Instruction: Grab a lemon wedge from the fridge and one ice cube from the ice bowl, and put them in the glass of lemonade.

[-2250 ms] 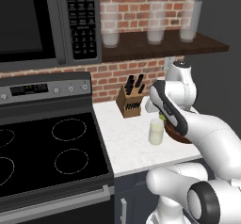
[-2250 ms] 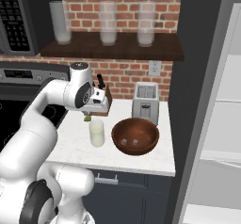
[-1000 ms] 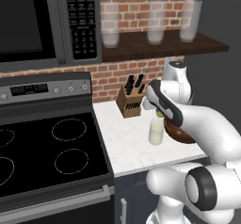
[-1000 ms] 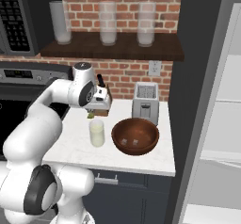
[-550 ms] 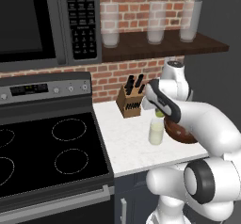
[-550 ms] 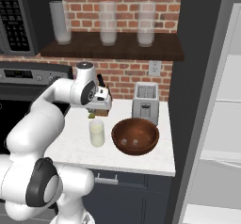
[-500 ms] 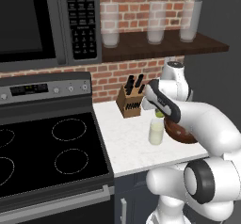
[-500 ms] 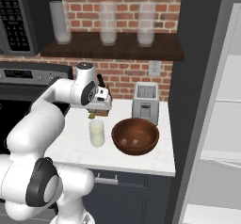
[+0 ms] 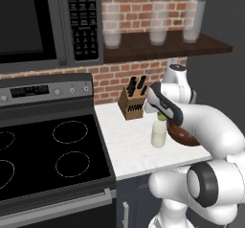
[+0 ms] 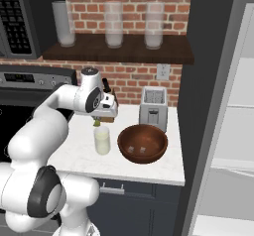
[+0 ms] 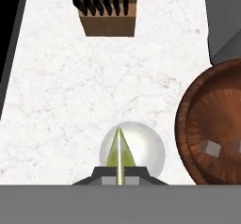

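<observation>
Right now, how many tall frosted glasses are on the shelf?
3, in a row on the dark shelf: left glass, middle glass, right glass. None seem hidden.

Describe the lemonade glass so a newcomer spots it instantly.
Start at the white marble counter right of the black stove. Between the knife block and the wooden ice bowl stands the glass of lemonade. It is short and holds pale liquid, unlike the taller frosted glasses on the shelf.

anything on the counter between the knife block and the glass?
Nothing: in the hand view, bare white counter runs from the knife block to the glass. The pincer holds the lemon wedge above the glass.
</observation>
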Controlling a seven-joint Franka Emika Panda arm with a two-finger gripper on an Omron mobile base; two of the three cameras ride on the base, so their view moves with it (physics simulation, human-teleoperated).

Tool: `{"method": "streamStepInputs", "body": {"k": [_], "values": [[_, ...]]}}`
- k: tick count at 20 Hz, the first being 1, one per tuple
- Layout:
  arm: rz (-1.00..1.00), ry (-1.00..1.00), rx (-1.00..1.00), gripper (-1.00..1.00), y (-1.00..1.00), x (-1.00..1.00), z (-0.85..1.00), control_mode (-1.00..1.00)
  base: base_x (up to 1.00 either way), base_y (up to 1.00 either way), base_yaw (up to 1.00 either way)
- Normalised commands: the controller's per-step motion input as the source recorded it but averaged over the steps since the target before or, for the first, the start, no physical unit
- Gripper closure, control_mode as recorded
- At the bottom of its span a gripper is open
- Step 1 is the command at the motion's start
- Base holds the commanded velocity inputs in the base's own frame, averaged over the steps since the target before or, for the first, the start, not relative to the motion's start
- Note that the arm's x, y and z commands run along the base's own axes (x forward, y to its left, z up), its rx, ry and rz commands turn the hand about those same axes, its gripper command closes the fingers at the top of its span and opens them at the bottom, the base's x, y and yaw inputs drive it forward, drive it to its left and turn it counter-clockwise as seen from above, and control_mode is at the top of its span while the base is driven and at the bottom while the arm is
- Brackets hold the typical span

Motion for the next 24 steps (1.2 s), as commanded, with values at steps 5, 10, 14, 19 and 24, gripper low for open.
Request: {"method": "streamStepInputs", "body": {"k": [5, 10, 14, 19, 24], "values": [[0.00, 0.00, 0.00, 1.00, 0.00, 0.24, 0.00, -1.00, 0.00, 0.00, 0.00], [0.00, 0.00, 0.00, 1.00, 0.00, 0.03, -0.08, -1.00, 0.00, 0.00, 0.00], [0.00, 0.00, 0.00, 1.00, 0.00, -0.01, -0.15, -1.00, 0.00, 0.00, 0.00], [0.00, -0.03, 0.00, 1.00, 0.00, 0.00, -0.05, -1.00, 0.00, 0.00, 0.00], [0.00, -0.07, 0.00, 1.00, 0.00, 0.00, -0.06, -1.00, 0.00, 0.00, 0.00]]}}
